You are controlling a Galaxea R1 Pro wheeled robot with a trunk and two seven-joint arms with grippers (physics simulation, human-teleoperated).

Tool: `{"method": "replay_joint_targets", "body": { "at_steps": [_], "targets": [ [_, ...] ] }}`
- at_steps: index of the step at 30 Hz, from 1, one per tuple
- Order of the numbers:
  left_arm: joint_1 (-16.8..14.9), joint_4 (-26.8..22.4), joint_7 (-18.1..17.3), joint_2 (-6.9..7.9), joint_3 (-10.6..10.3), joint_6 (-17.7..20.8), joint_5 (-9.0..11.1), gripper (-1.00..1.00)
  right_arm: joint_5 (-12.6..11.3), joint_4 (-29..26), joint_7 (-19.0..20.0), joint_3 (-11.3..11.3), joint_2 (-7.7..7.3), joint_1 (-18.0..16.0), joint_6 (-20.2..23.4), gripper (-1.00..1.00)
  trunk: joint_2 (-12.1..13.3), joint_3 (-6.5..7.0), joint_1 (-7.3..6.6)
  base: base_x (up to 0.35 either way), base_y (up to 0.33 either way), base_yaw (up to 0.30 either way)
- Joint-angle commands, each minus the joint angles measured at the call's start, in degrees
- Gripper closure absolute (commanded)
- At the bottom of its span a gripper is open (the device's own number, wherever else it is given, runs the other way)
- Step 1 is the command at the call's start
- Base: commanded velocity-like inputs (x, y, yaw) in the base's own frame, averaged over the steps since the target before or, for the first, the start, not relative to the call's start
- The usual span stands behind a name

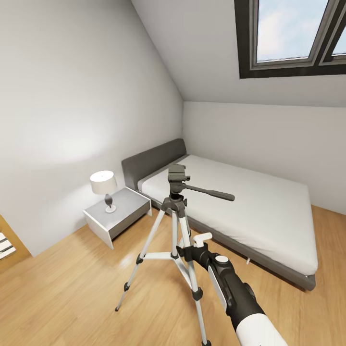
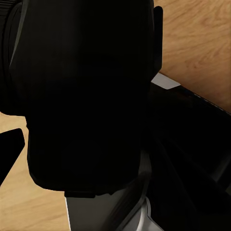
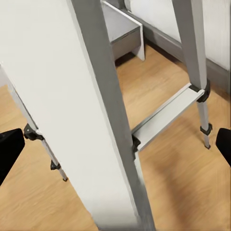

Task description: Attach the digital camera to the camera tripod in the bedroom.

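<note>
Tall silver-legged camera tripod w/ dark grey head (image 1: 176, 216) stands on light wood floor (image 1: 72, 298), btwn robot and grey bed w/ white mattress (image 1: 250, 206). Right hand (image 3: 115, 144) spread wide, black fingertips (image 3: 9, 149) either side of a tripod leg, not touching. Left hand: can't tell; a black boxy shape (image 2: 86, 96), likely the digital camera, blocks its wrist view.

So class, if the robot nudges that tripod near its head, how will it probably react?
The camera tripod would likely tip rather than slide: it stands tall on thin legs, with its head and pan handle up top. It looks rigid, thanks to its braces. The wood floor may let its feet skid.
</note>
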Motion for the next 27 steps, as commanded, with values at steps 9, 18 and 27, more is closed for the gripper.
{"method": "replay_joint_targets", "body": {
  "at_steps": [9, 18, 27],
  "targets": [
    [-0.04, -0.01, 0.1, -0.02, -0.14, -0.06, 0.55, 1.0, 0.44, 4.99, -0.45, -0.17, 0.02, -2.69, -1.52, -1.0, -0.09, -0.1, 0.02, 0.0, 0.0, 0.0],
    [-0.03, -0.01, 0.09, -0.02, -0.14, -0.06, 0.54, 1.0, 0.44, 8.38, -0.52, -0.17, 0.02, -3.91, -3.84, -1.0, -0.09, -0.1, 0.02, 0.0, 0.0, 0.0],
    [-0.05, -0.01, 0.1, -0.02, -0.14, -0.06, 0.54, 1.0, 0.41, 8.84, -0.52, -0.16, 0.02, -4.02, -4.13, -1.0, -0.09, -0.1, 0.02, 0.0, 0.0, 0.0]
  ]
}}
